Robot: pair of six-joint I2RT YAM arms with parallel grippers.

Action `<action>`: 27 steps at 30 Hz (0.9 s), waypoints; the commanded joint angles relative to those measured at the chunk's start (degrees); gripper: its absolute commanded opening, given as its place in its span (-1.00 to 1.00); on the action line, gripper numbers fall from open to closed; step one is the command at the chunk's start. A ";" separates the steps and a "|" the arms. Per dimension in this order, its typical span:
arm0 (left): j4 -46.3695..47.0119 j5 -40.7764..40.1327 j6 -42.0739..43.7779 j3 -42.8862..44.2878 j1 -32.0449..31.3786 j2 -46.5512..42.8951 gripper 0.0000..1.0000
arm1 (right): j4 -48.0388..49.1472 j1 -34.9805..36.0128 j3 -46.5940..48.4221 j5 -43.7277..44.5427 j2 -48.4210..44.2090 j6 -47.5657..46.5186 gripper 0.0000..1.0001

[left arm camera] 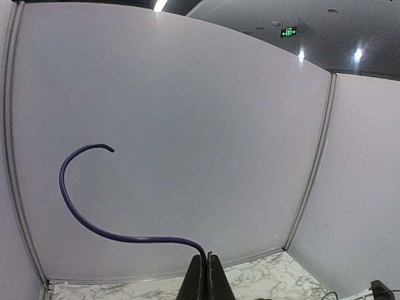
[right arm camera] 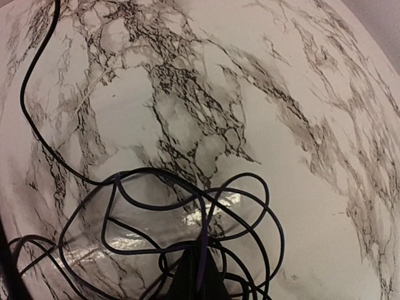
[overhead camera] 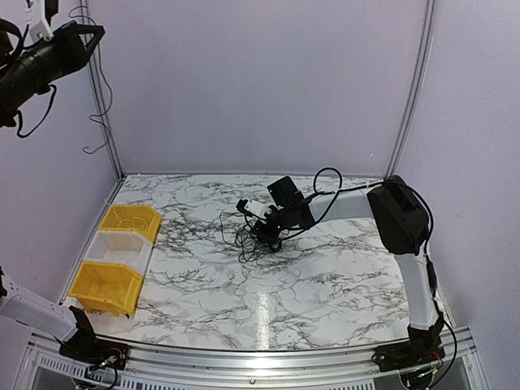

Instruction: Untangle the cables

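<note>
Top view: a white marble-patterned bench (overhead camera: 325,284) carries a small, loose bunch of thin black cables (overhead camera: 241,236) near its middle. The right claw (overhead camera: 266,237) reaches in from the right and sits on the bunch's right edge. Two yellow plastic bins (overhead camera: 132,221) and a white bin (overhead camera: 122,248) line the bench's left edge, well apart from the cables. The left arm (overhead camera: 41,61) is raised high at the top left. Only this view shows the bins and both arms, but the strands are too fine here to follow.

Left wrist view: the left claw (left arm camera: 204,278) is pressed together on a single dark wire (left arm camera: 150,239), which rises from its tips and curls in a hook against the plain wall. Whether this wire joins the bunch cannot be told.

Right wrist view: close up, many overlapping loops lie flat on the bench, and the right claw's tips are clamped together on one strand at the knot's centre. Only here do the crossings show.

The cables look light, limp and slightly springy, so pulling one strand will likely drag its neighbours. An outer loop or a free end seems a better hold than the dense middle.
</note>
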 commanded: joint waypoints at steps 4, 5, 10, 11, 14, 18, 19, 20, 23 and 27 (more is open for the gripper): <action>0.33 -10.64 7.87 -5.24 0.18 -4.61 -1.00 | -4.80 -2.60 -2.46 0.55 -3.89 -0.13 -0.60; 0.27 -10.92 7.82 -7.44 0.18 -5.23 -1.00 | -5.23 -2.73 -3.16 0.36 -6.35 -0.41 -0.40; 0.37 -11.77 6.65 -17.99 0.26 -8.08 -1.00 | -10.94 -3.62 -6.01 -2.49 -16.74 -3.92 -0.01; 0.44 -11.80 6.28 -20.01 0.27 -8.47 -1.00 | -11.96 -3.69 -7.05 -2.30 -18.88 -4.63 0.04; 0.72 -11.30 5.19 -25.28 0.66 -9.02 -1.00 | -12.56 -4.49 -11.98 -2.18 -25.90 -5.85 0.21; 0.99 -8.70 4.48 -29.52 2.83 -8.46 -1.00 | -12.84 -6.61 -17.93 -3.56 -34.22 -5.87 0.30; 1.03 -7.97 3.13 -30.31 3.66 -8.10 -1.00 | -12.69 -7.26 -19.40 -3.83 -35.92 -5.23 0.31; 1.02 -7.23 2.13 -30.98 4.61 -7.74 -1.00 | -12.16 -7.97 -21.05 -4.23 -37.78 -4.51 0.31; 1.26 -3.24 0.42 -32.43 8.05 -6.24 -1.00 | -9.36 -10.23 -27.14 -5.49 -43.12 -3.96 0.32; 2.02 0.33 -0.27 -34.04 12.53 -4.09 -1.00 | -3.14 -14.59 -34.72 -7.99 -48.25 -3.93 0.38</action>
